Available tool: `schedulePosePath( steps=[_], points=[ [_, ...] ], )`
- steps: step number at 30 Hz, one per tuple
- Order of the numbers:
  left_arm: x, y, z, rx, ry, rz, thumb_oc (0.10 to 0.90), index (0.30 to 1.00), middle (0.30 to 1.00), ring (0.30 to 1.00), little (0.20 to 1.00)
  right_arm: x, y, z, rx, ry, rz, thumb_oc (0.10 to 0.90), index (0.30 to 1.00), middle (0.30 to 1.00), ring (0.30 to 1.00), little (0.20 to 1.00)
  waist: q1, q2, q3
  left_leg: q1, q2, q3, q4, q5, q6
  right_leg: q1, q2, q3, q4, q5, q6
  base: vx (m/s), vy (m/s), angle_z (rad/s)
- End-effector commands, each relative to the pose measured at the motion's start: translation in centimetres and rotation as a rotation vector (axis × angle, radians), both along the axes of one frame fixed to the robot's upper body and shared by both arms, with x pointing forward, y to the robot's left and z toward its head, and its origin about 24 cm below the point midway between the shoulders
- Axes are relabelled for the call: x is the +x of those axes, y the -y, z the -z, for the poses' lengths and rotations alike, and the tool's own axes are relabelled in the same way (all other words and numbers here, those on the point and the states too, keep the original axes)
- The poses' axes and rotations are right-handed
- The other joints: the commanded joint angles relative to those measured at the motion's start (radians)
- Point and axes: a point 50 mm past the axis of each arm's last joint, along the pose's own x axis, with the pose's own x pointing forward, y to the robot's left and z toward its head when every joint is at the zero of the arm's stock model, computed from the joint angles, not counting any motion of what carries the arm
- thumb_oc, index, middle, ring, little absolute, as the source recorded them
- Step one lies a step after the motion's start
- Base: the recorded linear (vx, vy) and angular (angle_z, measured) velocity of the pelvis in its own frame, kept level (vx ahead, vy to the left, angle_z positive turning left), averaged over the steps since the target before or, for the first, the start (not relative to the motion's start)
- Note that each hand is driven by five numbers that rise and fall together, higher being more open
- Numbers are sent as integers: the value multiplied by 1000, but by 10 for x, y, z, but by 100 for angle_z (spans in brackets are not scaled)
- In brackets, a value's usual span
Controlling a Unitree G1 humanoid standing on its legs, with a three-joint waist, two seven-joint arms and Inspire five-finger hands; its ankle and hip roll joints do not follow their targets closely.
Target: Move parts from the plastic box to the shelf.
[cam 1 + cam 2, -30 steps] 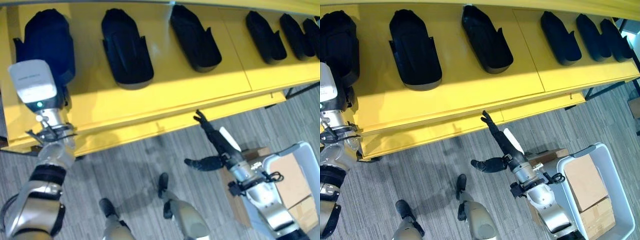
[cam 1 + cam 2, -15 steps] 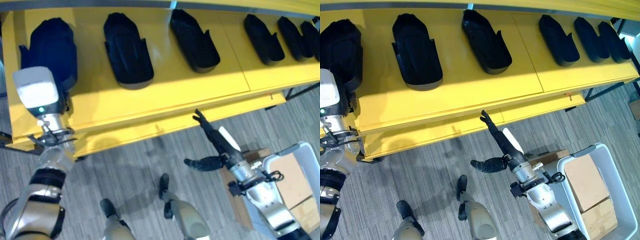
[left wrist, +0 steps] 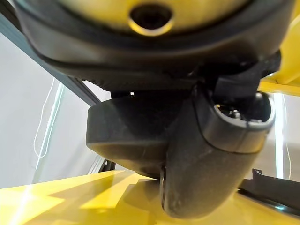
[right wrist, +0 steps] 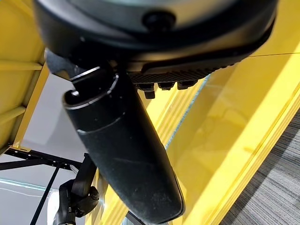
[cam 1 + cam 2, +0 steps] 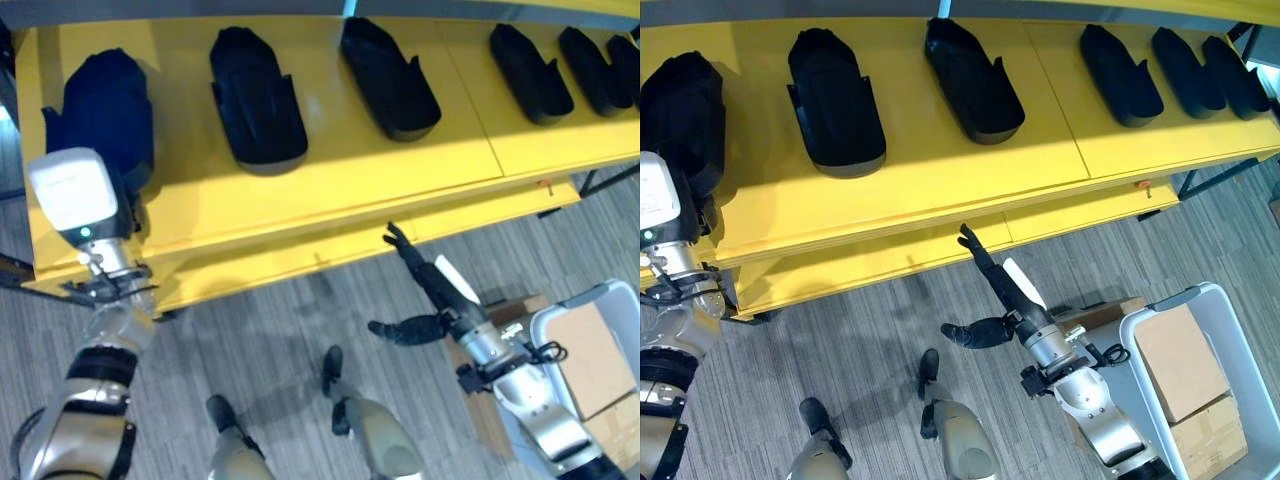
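Observation:
A long yellow shelf (image 5: 330, 190) carries several black moulded parts (image 5: 255, 95) in a row. My left hand (image 3: 211, 159) is up at the far-left black part (image 5: 100, 110), which it holds just above the shelf; the thumb curls against the part (image 3: 126, 136), and the white wrist housing hides the hand from above. Over the floor, my right hand (image 5: 440, 290) is open and holds nothing. Its straight fingers point at the shelf's front edge and the thumb sticks out sideways. The grey plastic box (image 5: 1160, 306) stands at the lower right.
Brown cardboard pieces (image 5: 1180, 360) lie inside the plastic box, and a cardboard box (image 5: 1100, 315) sits beside it under my right arm. More black parts (image 5: 530, 75) fill the shelf's right half. Grey carpet runs in front of the shelf.
The whole picture has slid a little, so the camera moved. Both hands have moved only a little.

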Motion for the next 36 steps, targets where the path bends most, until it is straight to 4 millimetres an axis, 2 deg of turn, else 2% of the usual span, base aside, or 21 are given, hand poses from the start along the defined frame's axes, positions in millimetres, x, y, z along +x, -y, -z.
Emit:
schedulePosePath(
  steps=[1, 18, 26, 27, 28, 29, 36],
  points=[
    [-20, -32, 36, -126, -154, -146, 400, 300, 300, 300, 300, -8, -12, -57, 104, 275, -92, 900, 1000, 1000, 1000, 1000, 16, -32, -32, -29, 41, -77, 112, -48, -16, -19, -133, 18, 166, -122, 136, 0, 0, 0],
    [-29, -43, 40, -201, -120, -198, 400, 300, 300, 300, 300, -8, -12, -56, 83, 261, -111, 900, 1000, 1000, 1000, 1000, 30, -29, -33, -44, 39, -88, 126, -48, -15, -18, -139, 11, 167, -117, 139, -2, 2, 1],
    [-28, -44, 36, -181, -120, -193, 400, 300, 300, 300, 300, -8, -12, -56, 74, 258, -115, 900, 1000, 1000, 1000, 1000, 32, -27, -37, -50, 39, -91, 128, -47, -15, -19, -140, 11, 168, -117, 139, 0, 0, 0],
    [-27, -43, 34, -166, -123, -186, 555, 517, 517, 517, 517, -8, -12, -56, 76, 258, -114, 900, 1000, 1000, 1000, 1000, 31, -26, -37, -52, 38, -93, 129, -47, -15, -20, -141, 11, 168, -117, 139, 0, 0, 0],
    [-26, -42, 34, -158, -127, -181, 614, 599, 599, 599, 599, -8, -11, -56, 73, 260, -112, 900, 1000, 1000, 1000, 1000, 31, -26, -37, -53, 38, -93, 130, -47, -15, -21, -141, 12, 168, -117, 139, 0, 0, 0],
    [-25, -40, 33, -156, -126, -172, 900, 1000, 1000, 1000, 1000, -8, -12, -56, 73, 261, -112, 900, 1000, 1000, 1000, 1000, 31, -25, -37, -53, 38, -93, 130, -48, -14, -22, -140, 12, 169, -118, 139, 4, 18, 4],
    [-14, -20, 22, -6, -184, -34, 900, 1000, 1000, 1000, 1000, -7, -7, -59, 87, 274, -88, 900, 1000, 1000, 1000, 1000, 27, -18, -35, -55, 37, -95, 132, -50, -12, -26, -142, 14, 176, -121, 138, 1, 2, 1]
  ],
)
